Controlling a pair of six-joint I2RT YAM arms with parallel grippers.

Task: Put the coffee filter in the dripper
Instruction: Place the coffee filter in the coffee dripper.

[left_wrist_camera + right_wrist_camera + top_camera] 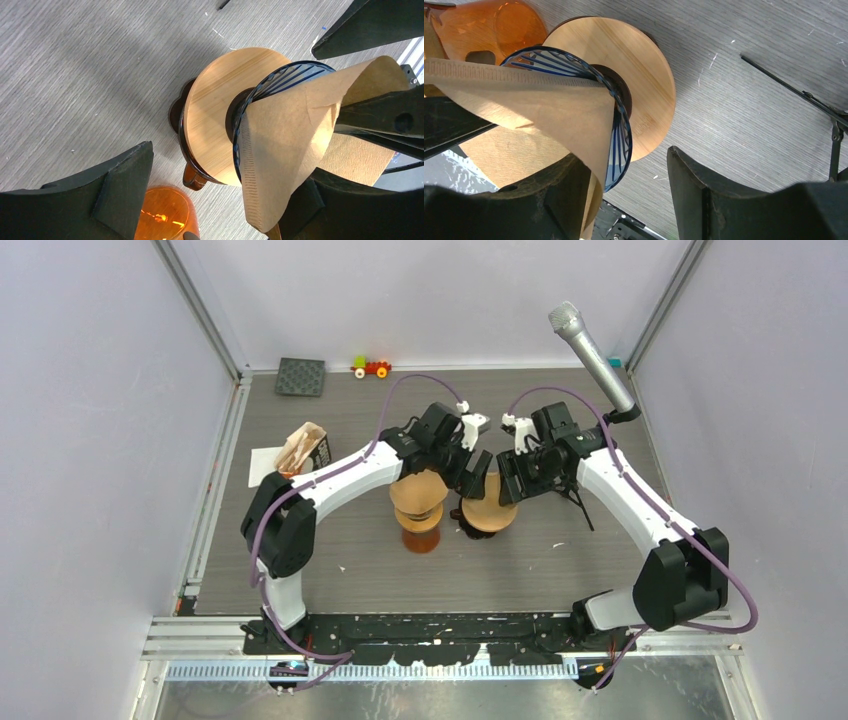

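Note:
The dripper is a blue wire cone [280, 80] on a round wooden collar [215, 115], standing on a dark brown mug [192, 175]. It shows in the top view [490, 515] between both grippers. The brown paper filter [295, 145] lies partly in the cone, and its seamed edge hangs out over the rim. It also shows in the right wrist view [549, 110]. My left gripper [220, 195] is open with its right finger against the filter. My right gripper [629, 185] is open with its left finger under the filter's edge. One right-gripper finger [380, 120] rests on the filter.
An orange cup [420, 538] stands just left of the dripper, with a tan shape above it in the top view. A holder of filters [303, 448] sits far left. A black mat [300, 376] and a toy [371, 367] lie at the back. A microphone [592, 355] stands at back right.

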